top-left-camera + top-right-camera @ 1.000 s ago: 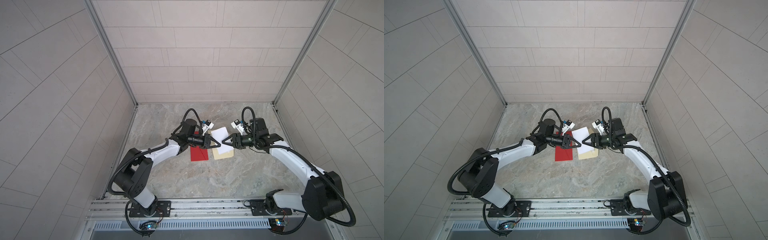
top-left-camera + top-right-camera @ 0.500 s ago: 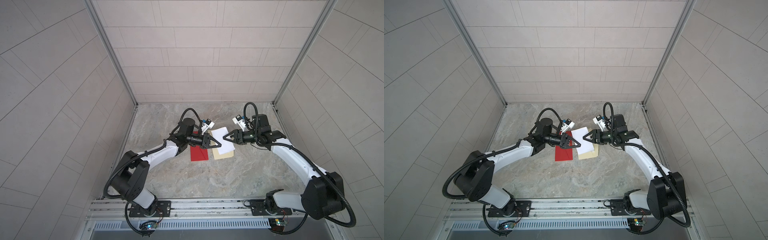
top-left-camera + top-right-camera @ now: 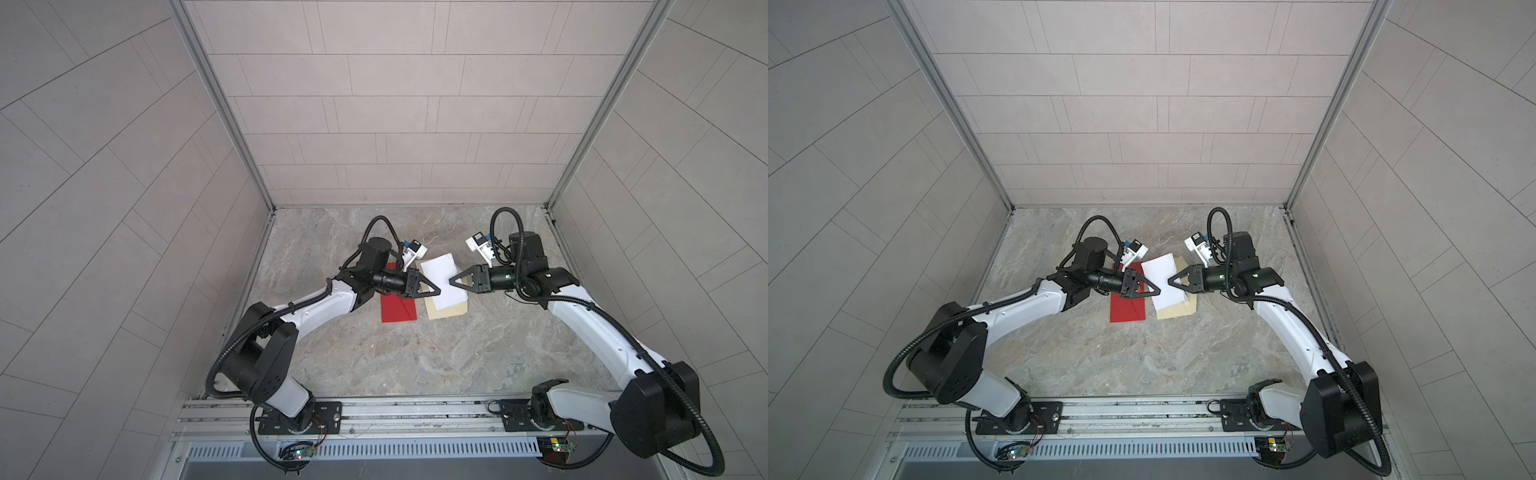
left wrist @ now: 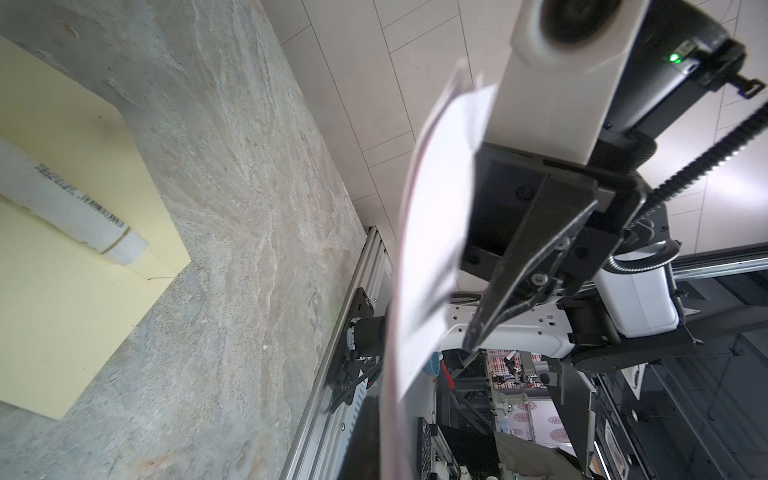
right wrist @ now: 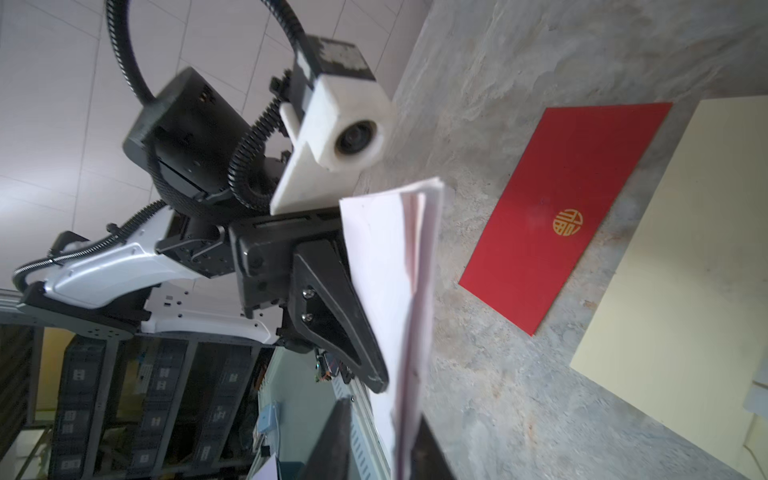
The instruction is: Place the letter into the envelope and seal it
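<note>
In both top views we see the folded letter aloft over the manila envelope, pinched by the closed left end effector and right end effector; the left wrist view shows it bowed, the right wrist view shows its folds splaying, so opposing pulls could tear it.

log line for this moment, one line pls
stage: letter in air, not inserted | left gripper: shut on letter | right gripper: at letter's other edge, grip unclear | red envelope, cream envelope: flat on table

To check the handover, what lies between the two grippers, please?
The white letter, held aloft, spans from left gripper to right gripper; both top views show it.
</note>
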`<move>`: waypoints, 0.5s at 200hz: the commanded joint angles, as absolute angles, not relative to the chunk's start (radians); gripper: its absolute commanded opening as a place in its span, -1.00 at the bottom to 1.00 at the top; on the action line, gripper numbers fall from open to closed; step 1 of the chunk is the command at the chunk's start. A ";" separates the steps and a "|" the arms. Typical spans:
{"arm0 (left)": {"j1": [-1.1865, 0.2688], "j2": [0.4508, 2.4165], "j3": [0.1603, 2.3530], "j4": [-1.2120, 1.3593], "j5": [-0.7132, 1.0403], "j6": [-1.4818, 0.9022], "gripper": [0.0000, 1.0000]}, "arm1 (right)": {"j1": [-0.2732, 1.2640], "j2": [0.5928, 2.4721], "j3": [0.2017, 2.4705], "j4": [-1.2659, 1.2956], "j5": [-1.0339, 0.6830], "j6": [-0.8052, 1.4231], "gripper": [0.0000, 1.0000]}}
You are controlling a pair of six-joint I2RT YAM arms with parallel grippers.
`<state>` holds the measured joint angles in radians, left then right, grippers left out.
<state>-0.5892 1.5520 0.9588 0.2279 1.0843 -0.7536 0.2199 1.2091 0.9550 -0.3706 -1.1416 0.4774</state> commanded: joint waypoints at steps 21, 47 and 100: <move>-0.581 1.565 1.015 0.143 1.021 -0.661 -0.87 | 0.241 1.245 0.998 -0.437 -1.021 0.452 -1.00; -0.579 1.604 1.029 0.065 0.846 -0.647 0.00 | 0.241 1.301 1.070 -0.552 -0.698 0.449 -1.00; -0.581 1.827 1.145 -0.101 0.473 -0.691 0.17 | 0.226 1.477 1.157 -0.618 -0.284 0.428 -1.00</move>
<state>-0.5846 1.7447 1.0882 0.0010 0.6708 -0.6811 0.2344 1.4151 1.1259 -0.5640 -0.5194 0.4530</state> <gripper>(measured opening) 0.582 0.049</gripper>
